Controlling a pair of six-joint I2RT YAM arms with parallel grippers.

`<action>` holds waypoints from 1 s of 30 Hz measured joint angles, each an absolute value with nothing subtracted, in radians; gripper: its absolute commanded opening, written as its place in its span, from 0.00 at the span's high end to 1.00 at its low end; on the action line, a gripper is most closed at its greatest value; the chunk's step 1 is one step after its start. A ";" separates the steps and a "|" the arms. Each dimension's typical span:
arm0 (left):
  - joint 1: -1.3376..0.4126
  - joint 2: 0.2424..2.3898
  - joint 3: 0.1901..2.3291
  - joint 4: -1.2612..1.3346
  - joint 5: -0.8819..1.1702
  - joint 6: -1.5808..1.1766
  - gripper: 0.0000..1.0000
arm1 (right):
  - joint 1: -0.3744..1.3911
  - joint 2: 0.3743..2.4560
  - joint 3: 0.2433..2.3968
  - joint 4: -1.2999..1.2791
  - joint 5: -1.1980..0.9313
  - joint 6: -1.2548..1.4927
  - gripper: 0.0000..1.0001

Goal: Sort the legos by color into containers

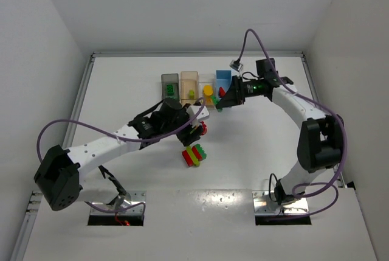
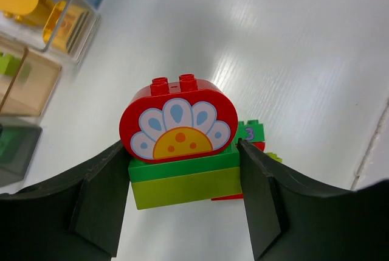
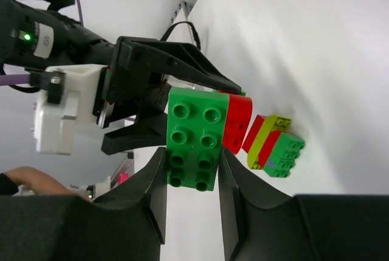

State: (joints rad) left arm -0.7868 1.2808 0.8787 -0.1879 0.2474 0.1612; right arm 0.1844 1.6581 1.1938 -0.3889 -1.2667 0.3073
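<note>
My left gripper point(image 2: 182, 173) clamps a stack of red, green and lime plastic bricks point(image 2: 178, 128); close by, my right gripper point(image 3: 193, 173) pinches a green eight-stud plastic brick point(image 3: 196, 136).

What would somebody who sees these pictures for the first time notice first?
First, the red flower brick, sitting on green and lime bricks that the left hand clamps. Next, the right hand gripping a green studded brick, and the four bins in a row along the far side.
</note>
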 measured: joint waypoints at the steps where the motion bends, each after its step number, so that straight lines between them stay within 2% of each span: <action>1: -0.787 1.277 0.870 -0.189 0.235 0.160 0.97 | 0.179 1.658 1.198 -0.388 -1.262 0.307 1.00; 5: -0.762 1.250 0.844 -0.194 0.183 0.120 0.97 | 0.171 1.662 1.246 -0.393 -1.182 0.285 1.00; 8: -0.681 1.232 0.843 -0.192 0.140 0.057 0.97 | 0.190 1.691 1.324 -0.401 -1.092 0.256 1.00; 13: -0.498 1.223 0.834 -0.183 0.082 -0.057 0.97 | 0.250 1.821 1.509 -0.393 -0.913 0.239 1.00; 17: -0.424 1.221 0.821 -0.186 0.067 -0.109 0.97 | 0.291 1.937 1.620 -0.397 -0.806 0.239 1.00; 30: -0.299 1.208 0.819 -0.186 0.062 -0.167 0.97 | 0.429 2.145 1.851 -0.376 -0.678 0.275 1.00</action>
State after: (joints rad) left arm -0.2993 1.2079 0.8192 -0.1860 0.0620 -0.1669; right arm 0.4290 2.1448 1.8515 -0.3763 -0.6781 0.2752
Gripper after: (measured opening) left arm 0.697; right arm 0.320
